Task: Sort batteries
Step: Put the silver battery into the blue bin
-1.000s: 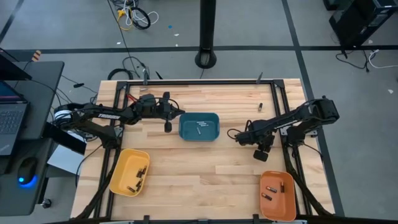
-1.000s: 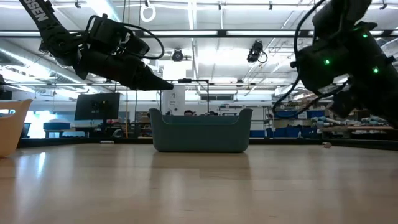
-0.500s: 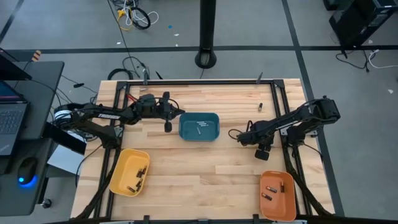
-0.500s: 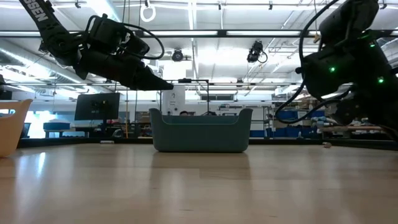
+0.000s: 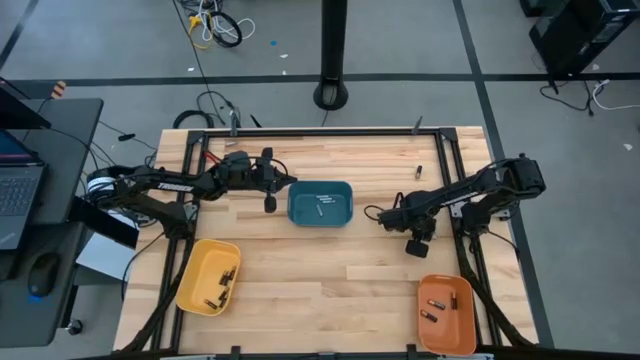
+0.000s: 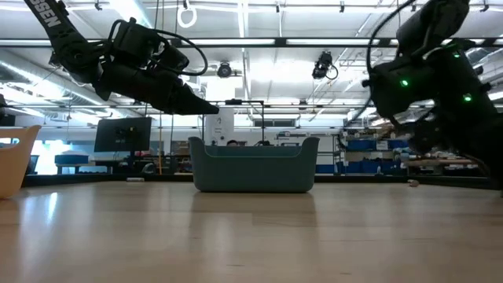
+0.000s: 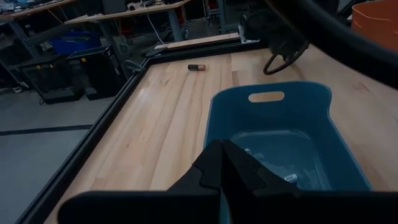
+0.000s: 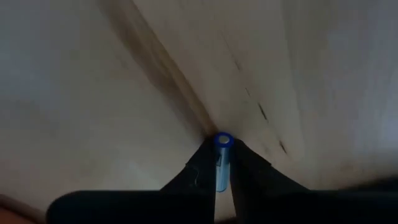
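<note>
Butcher-block table (image 5: 320, 270), framed by a black rail, carries three trays. A teal bin (image 5: 320, 204) with handle cut-outs sits at its centre; a yellow tray (image 5: 196, 277) lies near the front left corner and an orange tray (image 5: 447, 314) near the front right.

Left arm (image 5: 170, 185) reaches in from the left side, its left gripper (image 5: 271, 203) hanging just beside the teal bin's left wall, fingers pressed together with nothing between them. Right arm (image 5: 480, 190) stretches in from the right side, with the right gripper (image 5: 378, 216) low over bare wood between the teal bin and the right rail. In its wrist view its fingers pinch a blue-tipped cell (image 8: 222, 160) endwise, the tip pointing up at the camera.

Batteries lie in all three trays: a few in the teal bin (image 5: 318, 198), several dark ones in the yellow tray (image 5: 225, 281), some in the orange tray (image 5: 436, 303). One loose battery (image 5: 419, 171) rests on the wood near the back right corner.
</note>
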`<state>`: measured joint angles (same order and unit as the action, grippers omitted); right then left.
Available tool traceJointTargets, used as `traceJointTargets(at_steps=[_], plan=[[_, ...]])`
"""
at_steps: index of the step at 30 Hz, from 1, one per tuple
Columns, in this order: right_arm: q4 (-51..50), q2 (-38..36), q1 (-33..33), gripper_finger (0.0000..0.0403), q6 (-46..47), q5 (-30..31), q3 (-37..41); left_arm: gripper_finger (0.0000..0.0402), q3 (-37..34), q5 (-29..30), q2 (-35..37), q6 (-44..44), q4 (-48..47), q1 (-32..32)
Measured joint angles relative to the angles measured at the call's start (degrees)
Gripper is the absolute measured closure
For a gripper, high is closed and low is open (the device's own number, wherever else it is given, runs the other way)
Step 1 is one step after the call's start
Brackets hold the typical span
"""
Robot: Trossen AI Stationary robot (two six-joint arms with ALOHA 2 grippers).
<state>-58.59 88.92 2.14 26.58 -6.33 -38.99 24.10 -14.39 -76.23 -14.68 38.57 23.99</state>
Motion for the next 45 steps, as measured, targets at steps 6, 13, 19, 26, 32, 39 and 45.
traceJointTargets(at_steps=[6, 13, 19, 26, 32, 39, 45], plan=[[5.3, 0.0, -2.4, 0.0361, -0.2, 0.3, -3.1, 0.0392, 0.0, 0.0, 0.0, 0.1, 0.0, 0.0], [8.2, 0.1, -4.7, 0.0363, -1.5, 0.8, -8.0, 0.0392, 0.0, 0.0, 0.0, 0.1, 0.0, 0.0], [5.6, 0.0, -5.0, 0.0364, -4.4, -1.0, -13.5, 0.0392, 0.0, 0.3, 0.0, 0.1, -0.3, 0.0], [1.3, 0.0, -5.4, 0.0364, -7.2, -0.8, -22.6, 0.0392, 0.0, 1.3, 0.0, 0.1, -0.3, 0.0], [1.3, 0.0, -6.2, 0.0364, -12.1, 4.1, -34.0, 0.0392, 0.0, 3.1, 0.0, 0.0, 1.2, 0.0], [8.9, 5.4, -11.2, 0.0364, -21.1, 5.3, -42.7, 0.0392, 0.0, 3.3, 0.0, 0.0, 5.6, 0.0], [9.2, 17.2, -14.2, 0.0364, -29.9, 4.4, -50.7, 0.0392, 0.0, 3.4, 0.0, 0.1, 6.1, 0.0]])
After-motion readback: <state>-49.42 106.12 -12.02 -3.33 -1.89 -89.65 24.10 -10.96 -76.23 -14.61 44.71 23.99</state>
